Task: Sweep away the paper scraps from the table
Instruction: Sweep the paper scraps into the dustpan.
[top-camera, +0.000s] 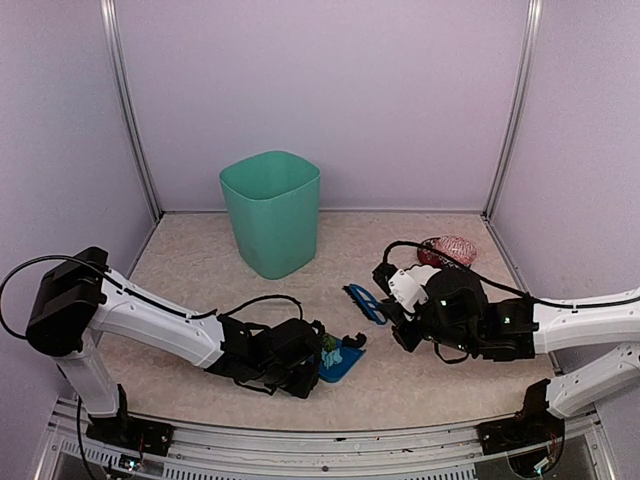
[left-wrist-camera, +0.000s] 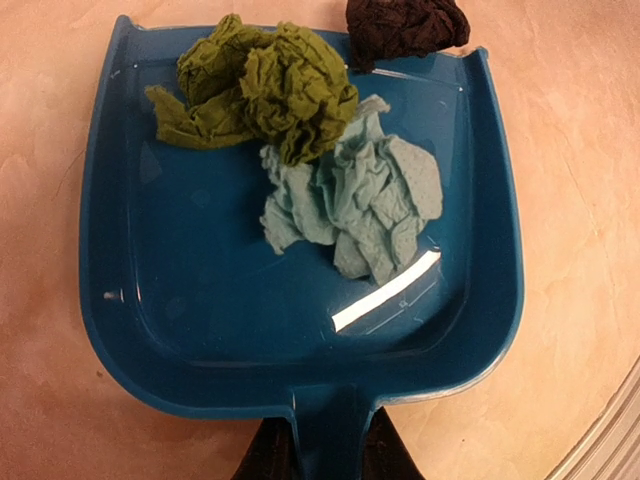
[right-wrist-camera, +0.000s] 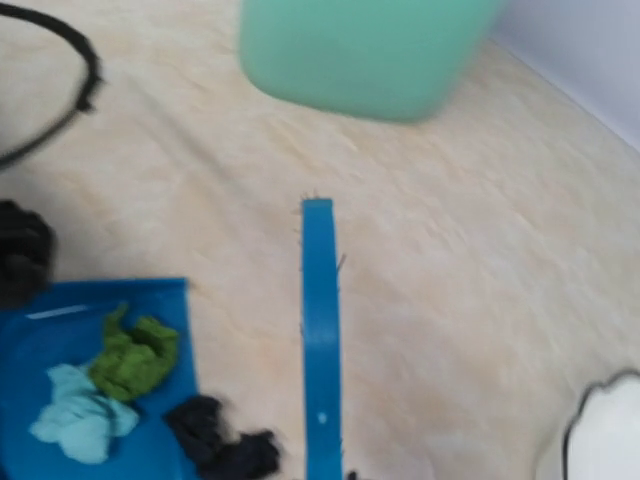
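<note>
Left on the table (top-camera: 200, 270) | left gripper (top-camera: 320, 363) clamps dustpan (left-wrist-camera: 200, 300) handle | paper scraps (left-wrist-camera: 290, 95): green and pale-blue wads in pan, black one at its lip | brush (right-wrist-camera: 319, 300) beside pan, right gripper (top-camera: 392, 308) closed on it.

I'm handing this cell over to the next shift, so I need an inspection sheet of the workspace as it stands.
Surface: beige marbled table.
Job's things: green scrap and pale blue scrap inside the blue dustpan; black scrap at its lip.
Clutter: green bin at the rear, pink patterned object at right rear.
Grippers: left gripper, jaws shut on the dustpan handle; right gripper, jaws shut on the blue brush.
Cables: black cables loop off both arms.
Surroundings: plain walls, metal rails at the corners and front edge.
</note>
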